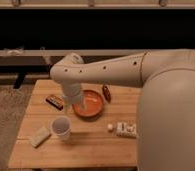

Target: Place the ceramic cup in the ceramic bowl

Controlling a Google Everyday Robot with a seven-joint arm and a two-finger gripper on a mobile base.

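Observation:
The white ceramic cup (61, 127) stands upright on the wooden table, near its front left. The orange ceramic bowl (92, 106), with a darker rim, sits in the middle of the table, just right of and behind the cup. My arm reaches in from the right and bends down. My gripper (74, 103) hangs at the bowl's left rim, a little above and behind the cup. The arm's wrist hides the bowl's left edge.
A dark reddish oblong object (106, 93) lies right of the bowl. A dark bar (54, 101) lies left of the bowl. A beige block (40, 136) lies left of the cup. A white box with markings (126, 130) and a small white piece (110, 127) lie at the right. The table's front edge (71, 165) is near.

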